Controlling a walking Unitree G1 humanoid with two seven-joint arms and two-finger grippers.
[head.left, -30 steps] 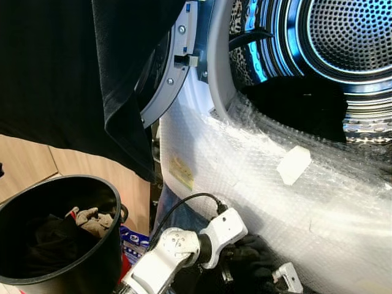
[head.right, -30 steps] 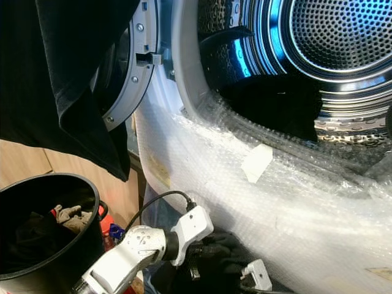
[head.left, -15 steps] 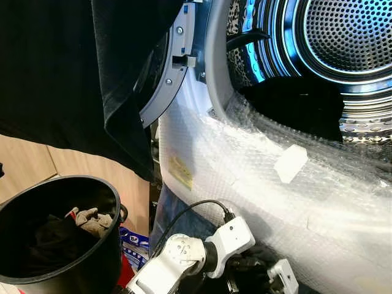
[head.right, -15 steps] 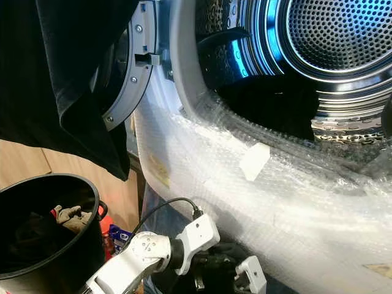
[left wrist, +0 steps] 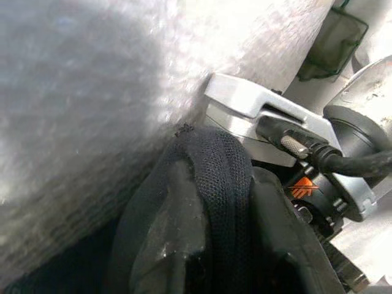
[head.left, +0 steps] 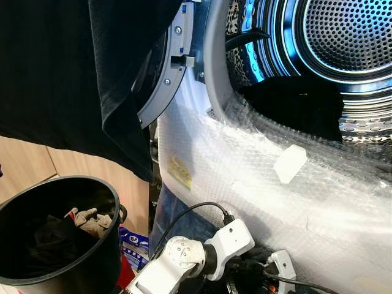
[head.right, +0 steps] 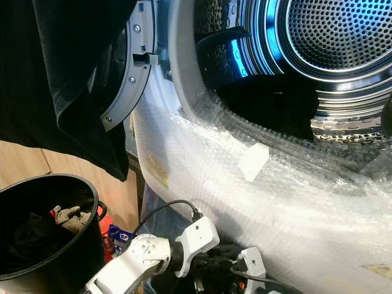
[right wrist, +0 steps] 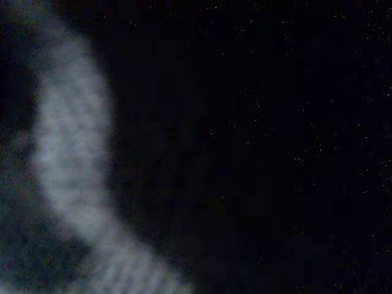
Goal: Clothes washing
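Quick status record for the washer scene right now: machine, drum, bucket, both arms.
washer door: open, a black garment draped over it
drum: lit blue, a dark garment inside at the bottom
washer front: wrapped in bubble wrap
bucket: black, on the robot's left, holding dark clothes and a tan cloth
left pincer: low against the bubble wrap, bunched in black fabric; fingers not discernible
right wrist view: very dark, a pale blurred band
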